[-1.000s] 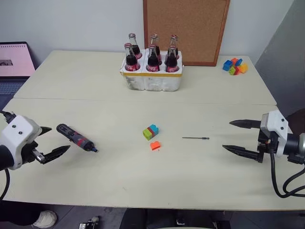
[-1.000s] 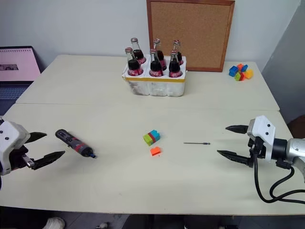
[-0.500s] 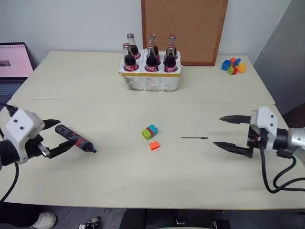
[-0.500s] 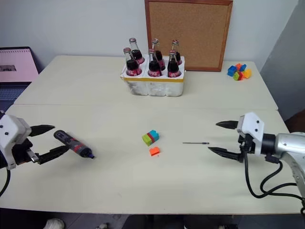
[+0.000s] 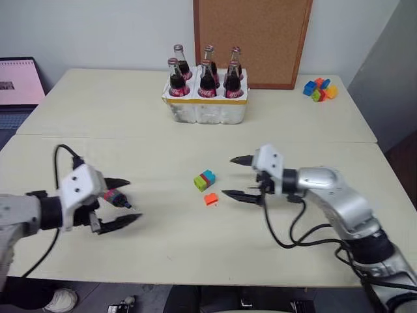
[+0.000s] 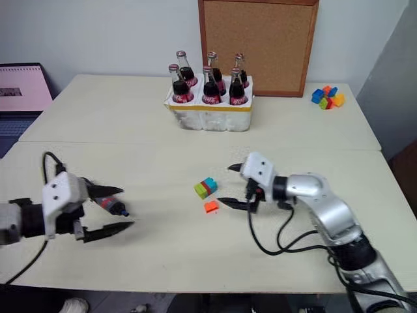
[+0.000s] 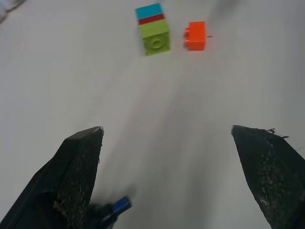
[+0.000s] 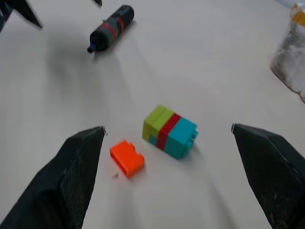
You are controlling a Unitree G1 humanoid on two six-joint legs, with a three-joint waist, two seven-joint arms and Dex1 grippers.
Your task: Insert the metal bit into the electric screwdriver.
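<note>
Left tool is wide open, holding nothing. The screwdriver lies flat on the counter w/ its blue-tipped nose poking into the gap between the two black fingers, close by one finger and far from the other. A sec ago that tool was off to the side of the screwdriver. Now it has slid in around the front end, but it's still high up & moving, so I don't think a squeeze comes next.

Right tool is open wide too, nothing in it. It has swung a long way in from the counter's right edge twd the middle. The metal bit lay on the counter right of the blocks before. Now the tool & arm sit over that spot and I can't pick the bit out, so I can't tell if it's still there.

Just past the right tool's tips are the green-red-blue block & the orange block. They haven't moved. Farther back stands the box of bottles.

Both pick-ups still to do. Bit isn't in yet.
</note>
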